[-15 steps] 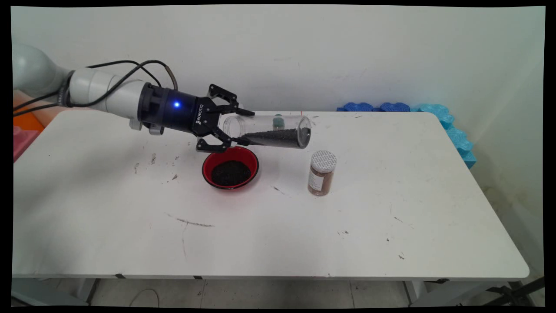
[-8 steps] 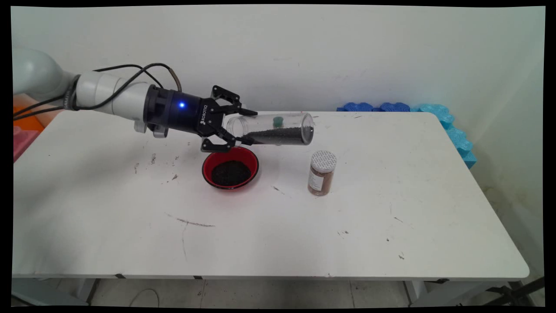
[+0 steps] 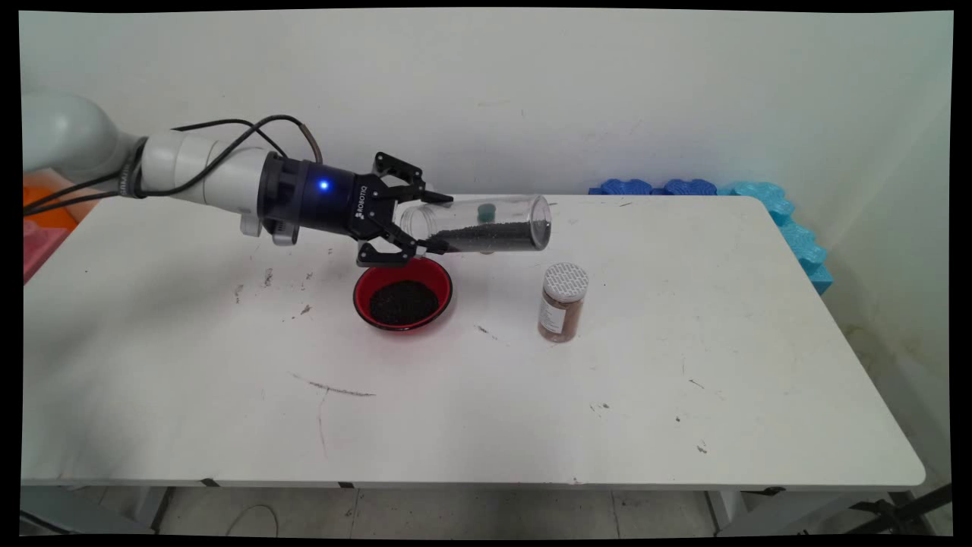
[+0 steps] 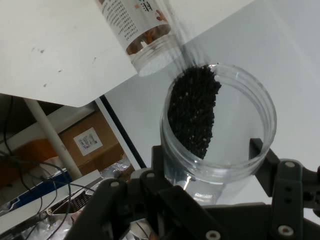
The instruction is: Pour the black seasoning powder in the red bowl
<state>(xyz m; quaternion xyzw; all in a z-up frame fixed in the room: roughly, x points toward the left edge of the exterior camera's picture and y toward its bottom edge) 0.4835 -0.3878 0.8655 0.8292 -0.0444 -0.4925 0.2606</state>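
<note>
Clear jar (image 3: 474, 225) of black granules (image 4: 194, 111) held near horizontal above bench (image 3: 531, 395), mouth end over red bowl (image 3: 402, 292). Likely rigid, smooth plastic, light, slippery; grip near mouth looks sensible. Fingers (image 3: 430, 197) closed around jar by open rim. Gripper (image 3: 433, 222) reaches in from left, wrist roughly level. Spice jar (image 3: 563, 301) stands nearby.

The white arm (image 3: 190, 163) reaches in from the left edge of the frame, almost level, black cables looping over its wrist. Its black gripper (image 3: 425, 220) points right, fingers (image 4: 262, 160) clamped on a clear jar (image 3: 478, 224) at centre frame.
</note>
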